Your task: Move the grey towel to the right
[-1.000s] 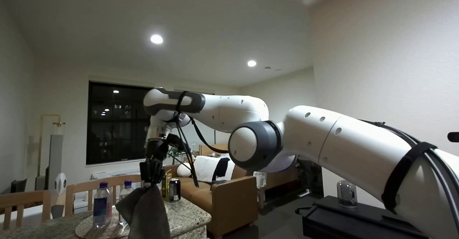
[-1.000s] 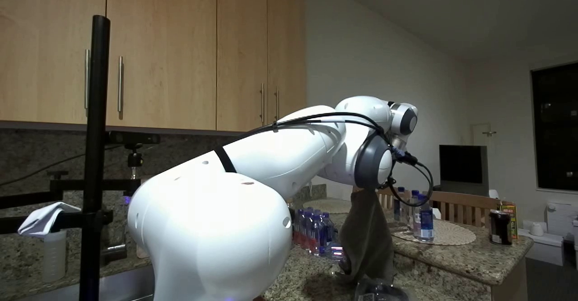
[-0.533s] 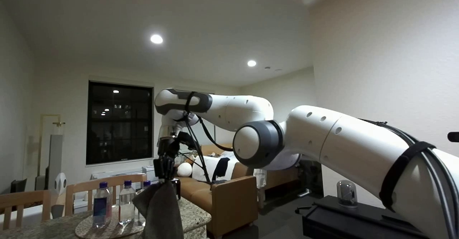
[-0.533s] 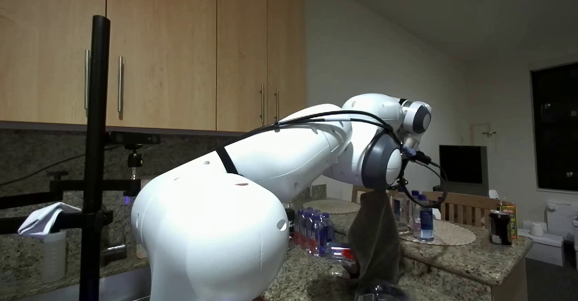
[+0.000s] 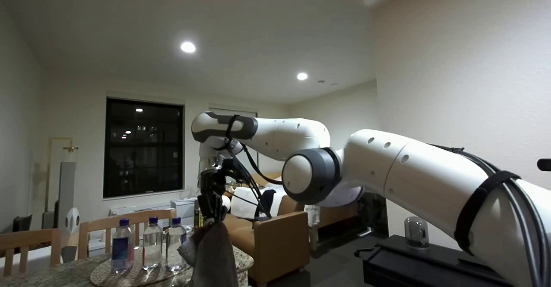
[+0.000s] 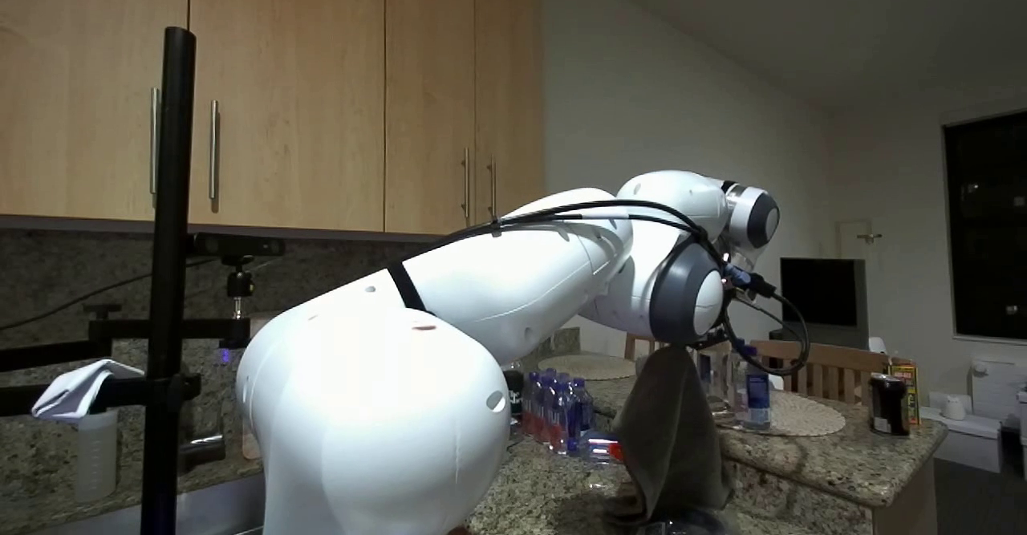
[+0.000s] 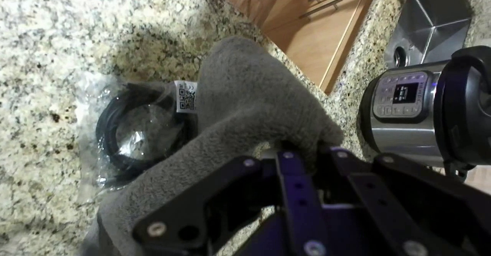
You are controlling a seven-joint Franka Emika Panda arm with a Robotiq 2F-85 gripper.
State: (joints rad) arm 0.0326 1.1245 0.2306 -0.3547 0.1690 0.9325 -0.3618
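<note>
Hanging from the claw (image 7: 311, 152), the towel (image 7: 245, 94) falls limp in loose folds above the desk (image 7: 42, 133), gripped by its upper part. The claw's jaws stand close together, with cloth pinched between them. In the wrist view the towel covers one side of a clear bag (image 7: 86, 164) that holds a coiled black cable (image 7: 105, 133); a label (image 7: 187, 96) shows at the cloth's edge. I cannot tell whether the towel touches the bag or the desk. A steel pot (image 7: 401, 139) stands apart from the towel, near the sink (image 7: 447, 41).

In an exterior view three bottles (image 5: 152, 246) stand upright on a round mat (image 5: 101, 276), one just beside the towel as seen there. In an exterior view the arm (image 6: 690, 294) hides the claw; a cluster of bottles (image 6: 558, 411) stands on the desk near the towel, while a dark can (image 6: 889, 407) and a box (image 6: 903, 368) stand well apart from it on the raised desk (image 6: 842, 461).
</note>
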